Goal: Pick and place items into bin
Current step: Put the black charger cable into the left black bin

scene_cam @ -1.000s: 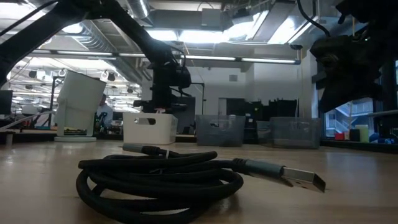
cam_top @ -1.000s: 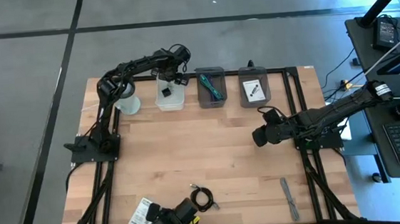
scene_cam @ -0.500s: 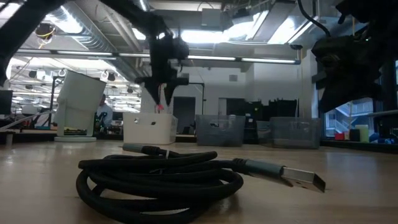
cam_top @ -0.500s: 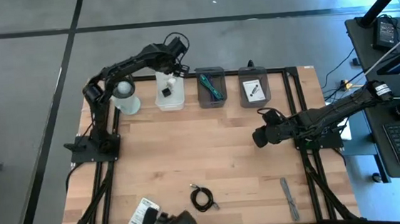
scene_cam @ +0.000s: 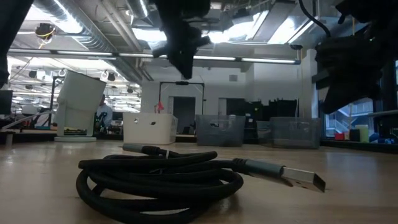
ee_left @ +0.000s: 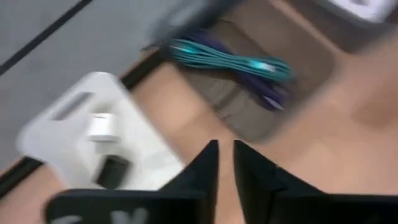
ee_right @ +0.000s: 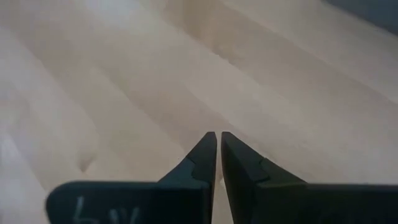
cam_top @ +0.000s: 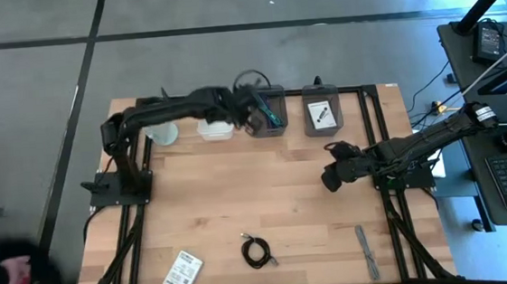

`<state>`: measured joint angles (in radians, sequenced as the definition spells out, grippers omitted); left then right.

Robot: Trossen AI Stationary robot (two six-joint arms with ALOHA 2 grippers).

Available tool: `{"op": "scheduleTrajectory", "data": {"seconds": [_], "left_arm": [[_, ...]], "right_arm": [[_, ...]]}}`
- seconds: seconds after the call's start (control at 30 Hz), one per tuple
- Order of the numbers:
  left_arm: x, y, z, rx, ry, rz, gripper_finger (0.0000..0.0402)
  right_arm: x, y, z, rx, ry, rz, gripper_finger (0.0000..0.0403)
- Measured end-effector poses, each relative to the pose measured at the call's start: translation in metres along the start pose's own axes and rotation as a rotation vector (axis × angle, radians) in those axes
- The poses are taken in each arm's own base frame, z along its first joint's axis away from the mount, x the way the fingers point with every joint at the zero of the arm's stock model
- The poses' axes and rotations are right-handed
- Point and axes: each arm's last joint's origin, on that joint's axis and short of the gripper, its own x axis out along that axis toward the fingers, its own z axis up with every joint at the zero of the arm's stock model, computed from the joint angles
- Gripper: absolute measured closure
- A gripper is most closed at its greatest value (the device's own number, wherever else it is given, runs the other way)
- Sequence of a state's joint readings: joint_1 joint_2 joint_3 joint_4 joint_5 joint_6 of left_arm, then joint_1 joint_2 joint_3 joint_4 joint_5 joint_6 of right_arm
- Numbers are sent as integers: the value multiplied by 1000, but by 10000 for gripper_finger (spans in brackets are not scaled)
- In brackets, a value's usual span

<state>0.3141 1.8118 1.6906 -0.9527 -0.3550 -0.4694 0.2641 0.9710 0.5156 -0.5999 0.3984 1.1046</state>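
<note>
On the near part of the table lie a black coiled cable (cam_top: 257,250) (scene_cam: 161,177), a white printed card (cam_top: 184,273) and a grey strip (cam_top: 366,251). Along the far edge stand a white bin (cam_top: 216,127) (ee_left: 74,134) holding a small black cube (ee_left: 112,171), a grey bin (cam_top: 267,112) with teal strips (ee_left: 230,59), and a second grey bin (cam_top: 321,114) with a white card. My left gripper (cam_top: 253,117) (ee_left: 225,155) hangs shut and empty, high between the white bin and the first grey bin. My right gripper (cam_top: 329,180) (ee_right: 219,146) waits shut above bare wood at mid-right.
A white cup (cam_top: 160,131) stands left of the white bin. Black frame rails (cam_top: 374,114) run along the table's edges. A person (cam_top: 10,274) shows off the table at the near left. Bare wood lies open across the table's middle (cam_top: 239,188).
My left gripper has risen from just above the white bin and swung toward the table's right edge, to the first grey bin's near-left corner, and its fingers have shut with nothing in them. A dark shape at the table's near edge has gone, uncovering the white card.
</note>
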Motion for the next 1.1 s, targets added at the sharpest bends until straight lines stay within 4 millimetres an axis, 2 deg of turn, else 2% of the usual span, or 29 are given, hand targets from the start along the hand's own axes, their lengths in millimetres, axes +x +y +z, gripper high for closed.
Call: {"op": "scheduleTrajectory", "data": {"seconds": [0.1, 0.3, 0.4, 0.57, 0.63, 0.8, 0.97, 1.1], "left_arm": [[-12, -28, -15, 51, 1, -63, 395], [-37, -79, -50, 203, -13, -166, 400], [-35, -103, -78, 289, -17, -248, 400], [-16, -132, -134, 395, 7, -427, 400], [-6, -135, -155, 422, 42, -466, 400], [4, -127, -190, 485, 77, -540, 400], [0, -102, -210, 475, 95, -615, 400], [-13, -72, -220, 467, 61, -639, 400]], "right_arm": [[0, 0, -1, -40, 14, 8, 374], [0, 1, -1, -93, 17, 12, 374], [0, 1, -1, -118, 15, 14, 374], [0, 1, 0, -116, 13, 20, 374], [0, 3, 0, -110, 24, 45, 374], [-2, 18, 7, -131, -20, 214, 374], [-10, 43, 22, -125, -202, 449, 384], [-16, 67, 38, -177, -299, 529, 398]]}}
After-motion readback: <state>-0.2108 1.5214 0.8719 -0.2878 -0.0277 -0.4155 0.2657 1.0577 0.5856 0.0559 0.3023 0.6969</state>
